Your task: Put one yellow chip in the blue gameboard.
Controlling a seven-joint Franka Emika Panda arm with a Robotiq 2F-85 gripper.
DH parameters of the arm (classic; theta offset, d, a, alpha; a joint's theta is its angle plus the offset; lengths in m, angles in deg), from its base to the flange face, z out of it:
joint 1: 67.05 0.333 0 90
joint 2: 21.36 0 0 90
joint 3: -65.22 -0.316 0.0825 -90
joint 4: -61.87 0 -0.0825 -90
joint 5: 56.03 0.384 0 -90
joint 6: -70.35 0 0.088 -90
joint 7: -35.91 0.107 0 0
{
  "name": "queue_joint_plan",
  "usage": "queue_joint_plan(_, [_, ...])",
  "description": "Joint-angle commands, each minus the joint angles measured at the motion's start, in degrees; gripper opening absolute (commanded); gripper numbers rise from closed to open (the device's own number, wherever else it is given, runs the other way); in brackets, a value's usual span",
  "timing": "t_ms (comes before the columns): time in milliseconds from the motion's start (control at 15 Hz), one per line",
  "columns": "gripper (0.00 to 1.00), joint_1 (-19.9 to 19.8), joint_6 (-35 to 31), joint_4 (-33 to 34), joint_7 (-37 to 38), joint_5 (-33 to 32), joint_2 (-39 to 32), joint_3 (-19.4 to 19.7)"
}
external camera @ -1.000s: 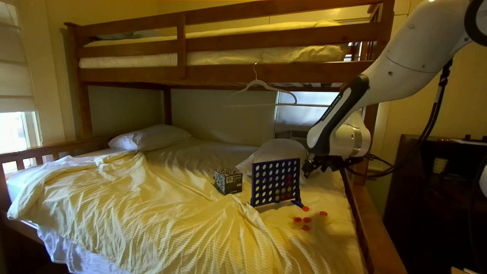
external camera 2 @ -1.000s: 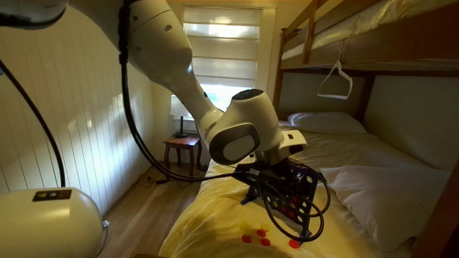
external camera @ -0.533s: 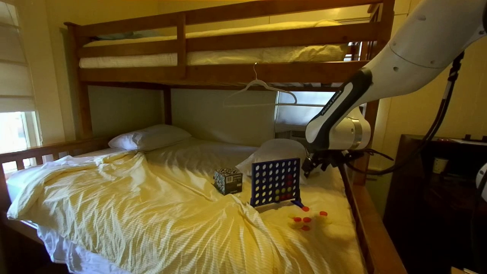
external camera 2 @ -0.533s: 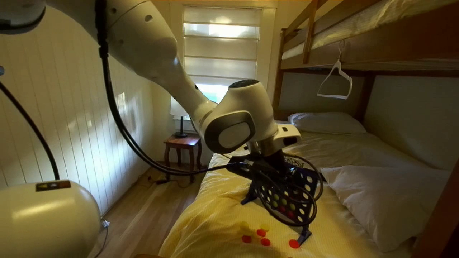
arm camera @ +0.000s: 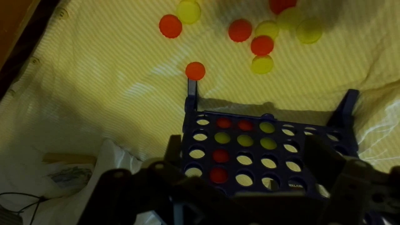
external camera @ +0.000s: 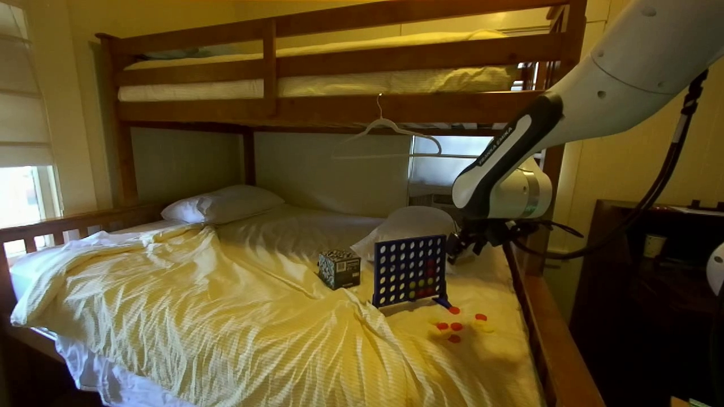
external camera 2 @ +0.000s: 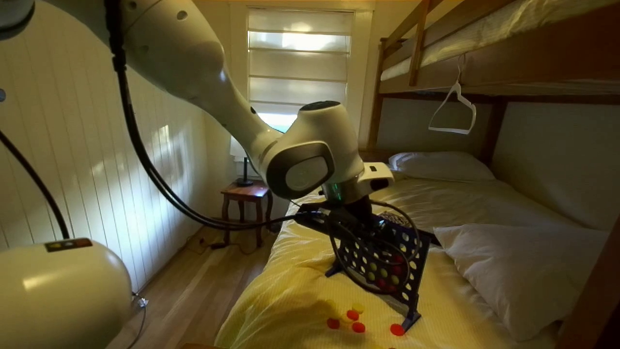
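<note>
We see the blue gameboard (arm camera: 233,147) upright on its feet on the yellow bed cover (arm camera: 125,93), with four yellow and four red discs showing in its holes in the wrist view. Off one face lie loose yellow chips (arm camera: 262,64) mixed with red chips (arm camera: 195,71); the nearest red one sits at the tip of a foot, and several others bunch together, some overlapping.

Past the chips and that end of the board, a strip of cover gives us room as far as the wooden side rail (external camera: 551,333). A white pillow (external camera: 416,226) lies near the board's other face. The dark patterned box (external camera: 339,269) stands apart, with rumpled folds near it. Well above hang the upper bunk's beam (external camera: 452,107) and a hanger (external camera: 382,121).

The arm (external camera: 616,96) comes in high from the rail side and slopes to its wrist, the claw (arm camera: 246,153) pointing down near the board's top. The claw is released, its fingers spread wide, and the board shows between them; whether either touches it, we cannot tell. Black cables (external camera 2: 127,111) loop before the board in an exterior view.
</note>
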State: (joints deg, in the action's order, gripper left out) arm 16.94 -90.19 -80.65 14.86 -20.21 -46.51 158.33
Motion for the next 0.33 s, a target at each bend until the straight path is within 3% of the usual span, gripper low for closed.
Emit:
queue_joint_plan(0, [1.00,0.53,0.16,-0.05,0.30,0.00,-0.02,0.39])
queue_joint_plan(267, [1.00,1.20,0.24,-0.18,0.66,0.00,-0.03,0.86])
